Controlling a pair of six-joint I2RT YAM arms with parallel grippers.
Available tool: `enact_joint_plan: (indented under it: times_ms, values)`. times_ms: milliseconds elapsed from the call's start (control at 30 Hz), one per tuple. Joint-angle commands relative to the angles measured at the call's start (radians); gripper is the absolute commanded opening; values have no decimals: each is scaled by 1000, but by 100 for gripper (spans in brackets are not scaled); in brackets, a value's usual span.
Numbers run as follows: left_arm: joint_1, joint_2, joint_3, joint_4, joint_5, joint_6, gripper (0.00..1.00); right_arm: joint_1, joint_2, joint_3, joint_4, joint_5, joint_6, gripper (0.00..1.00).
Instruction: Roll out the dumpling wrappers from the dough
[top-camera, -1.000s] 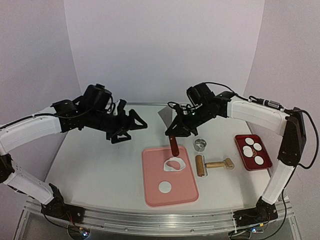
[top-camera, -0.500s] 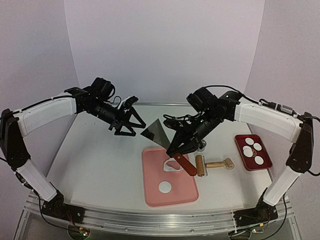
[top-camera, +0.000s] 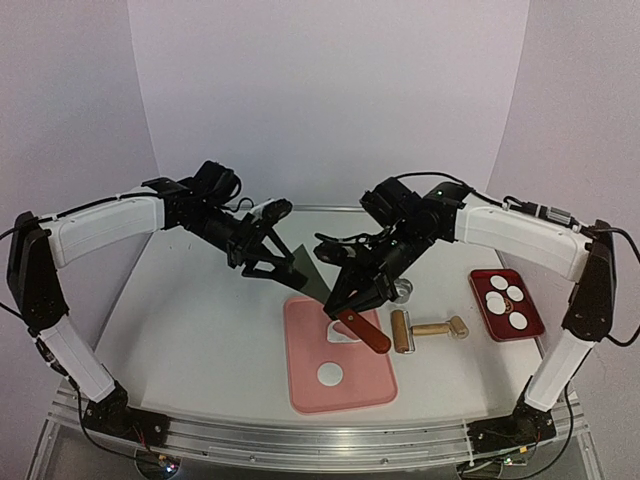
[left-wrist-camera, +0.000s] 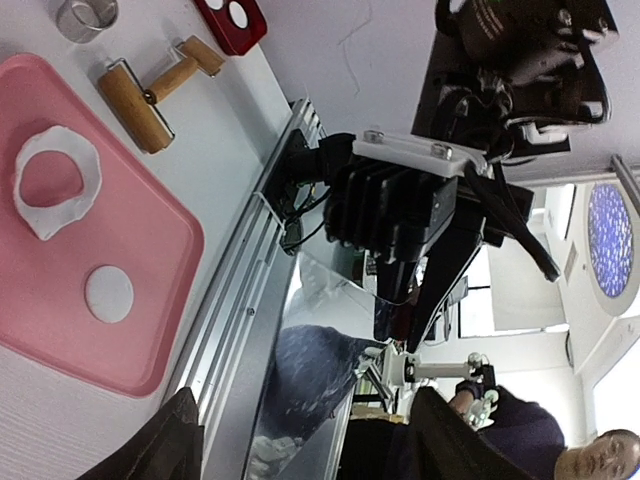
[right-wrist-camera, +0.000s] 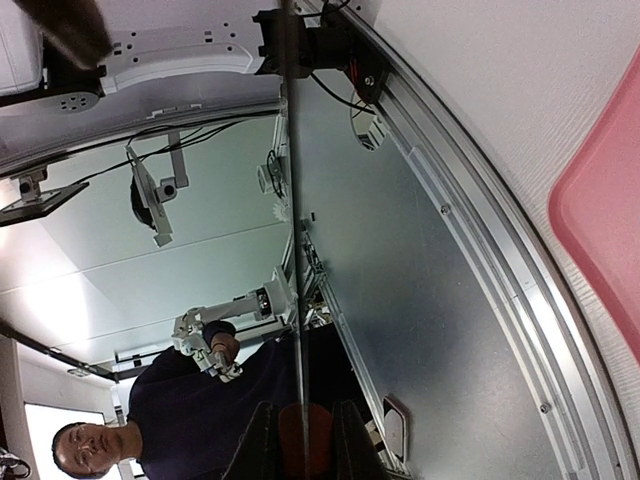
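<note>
The right gripper (right-wrist-camera: 302, 442) is pinched on the red handle (top-camera: 365, 332) of a bench scraper, whose steel blade (top-camera: 306, 268) slants up and to the left. The left gripper (top-camera: 280, 242) meets the blade's far end with its fingers (left-wrist-camera: 182, 440) spread, one on each side of the blade; whether they touch it I cannot tell. Below the handle, the dough (left-wrist-camera: 55, 180), a ragged ring with a round hole, lies on the pink mat (top-camera: 305, 330), with one dumpling wrapper (top-camera: 330, 375) nearer the arms. Beside the mat are a rolling pin (top-camera: 425, 330) and a metal ring cutter (top-camera: 402, 290). More dumpling wrappers (top-camera: 505, 295) sit in the red tray (top-camera: 532, 325).
</note>
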Motion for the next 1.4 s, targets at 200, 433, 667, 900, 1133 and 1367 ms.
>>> enact_joint_plan:
  times_ms: [200,433,667,900,1133,1367]
  values:
    - [-50,7,-23,233,144,-152,33,14,3,45,-5,-71,-34,0]
    - [-59,-52,-97,307,95,-199,0,13,-16,39,-4,51,-55,13]
    - [-45,-209,-315,643,-23,-470,0,-52,-64,8,35,365,-32,76]
    - [-18,-334,-405,812,-220,-627,0,-209,-197,-168,357,374,150,98]
    - [-10,-404,-410,947,-447,-715,0,-257,-309,-399,738,307,374,98]
    - [-8,-422,-416,990,-497,-744,0,-262,-373,-503,1004,252,562,98]
